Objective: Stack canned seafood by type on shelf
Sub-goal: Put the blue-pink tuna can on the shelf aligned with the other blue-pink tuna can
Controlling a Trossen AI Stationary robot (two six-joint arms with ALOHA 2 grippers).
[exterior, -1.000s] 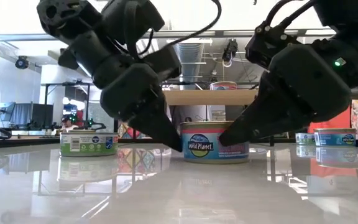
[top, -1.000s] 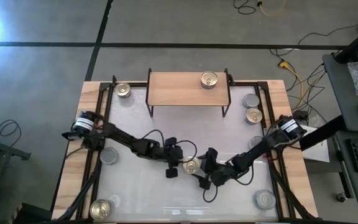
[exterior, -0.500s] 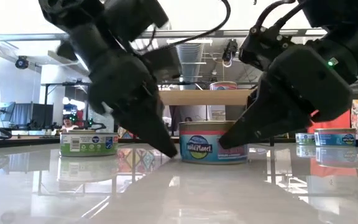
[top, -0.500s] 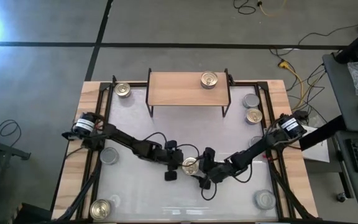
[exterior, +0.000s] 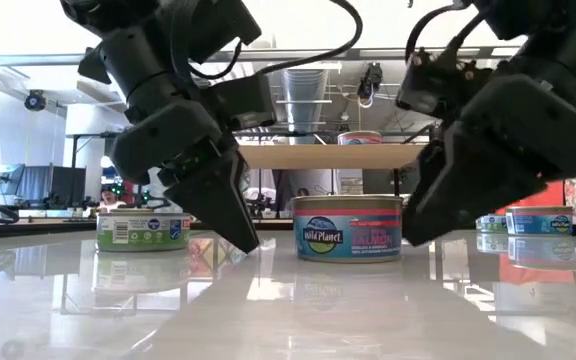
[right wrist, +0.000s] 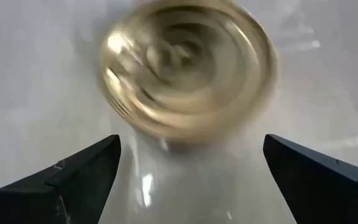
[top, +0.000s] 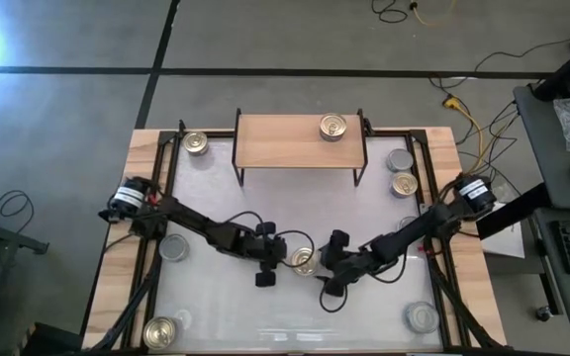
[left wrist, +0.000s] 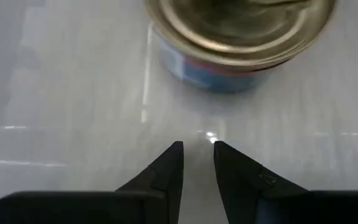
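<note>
Near the middle of the surface (top: 216,307) stands a gold-topped tin (top: 304,261), free between the left pincer (left wrist: 197,160), fingers nearly together, and the right pincer (right wrist: 191,168), spread wide. It looks like the grasping step; next the right should close around it and carry it to the shelf (top: 285,138).

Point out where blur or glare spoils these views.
Right wrist view: the gold-topped tin is smeared by motion blur. Left wrist view: its top edge is softly blurred. Low view: the glossy table mirrors the tins. High view: a bright flare sits at the upper-left corner.

Left gripper (left wrist: 197,152) jaws nearly closed, right gripper (right wrist: 191,155) jaws spread wide
</note>
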